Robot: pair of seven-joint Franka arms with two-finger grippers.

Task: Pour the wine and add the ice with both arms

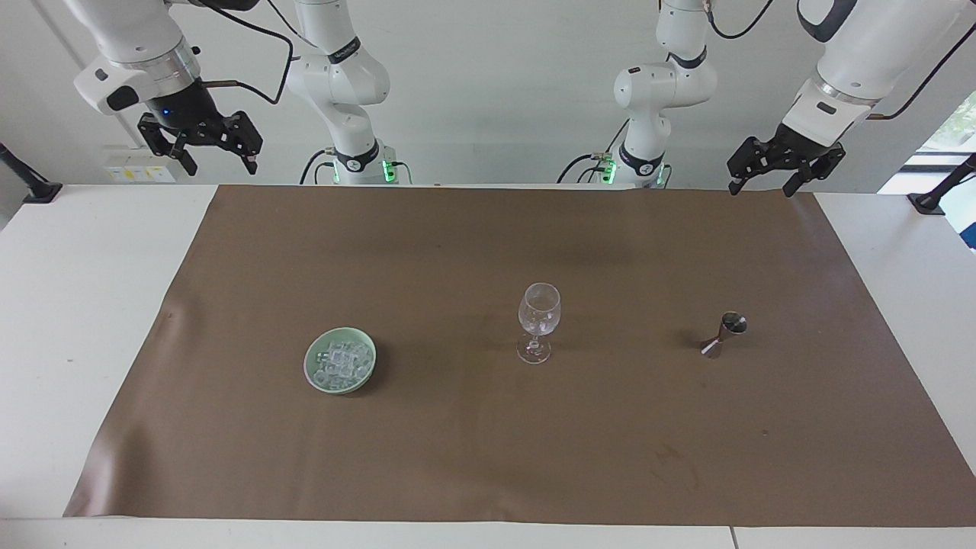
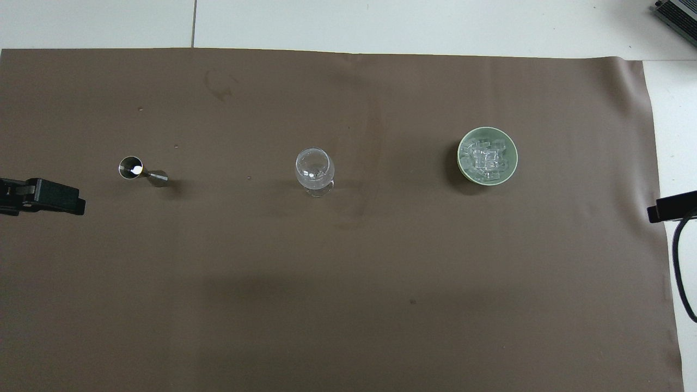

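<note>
A small steel jigger (image 1: 724,333) stands on the brown mat toward the left arm's end; it also shows in the overhead view (image 2: 142,172). A clear stemmed wine glass (image 1: 538,320) stands upright mid-mat and shows from above too (image 2: 315,171). A heap of clear ice cubes (image 1: 345,361) fills a pale green bowl (image 1: 308,364) toward the right arm's end; the overhead view shows the ice (image 2: 486,159) and the bowl (image 2: 460,155). My left gripper (image 1: 762,188) hangs open and empty, raised over the mat's end near the jigger. My right gripper (image 1: 219,166) hangs open and empty by the mat's other end.
The brown mat (image 1: 488,457) covers most of the white table (image 1: 84,305). Jigger, glass and bowl stand in one row, well apart. Only the tips of the left gripper (image 2: 54,198) and an edge of the right gripper (image 2: 670,207) show in the overhead view.
</note>
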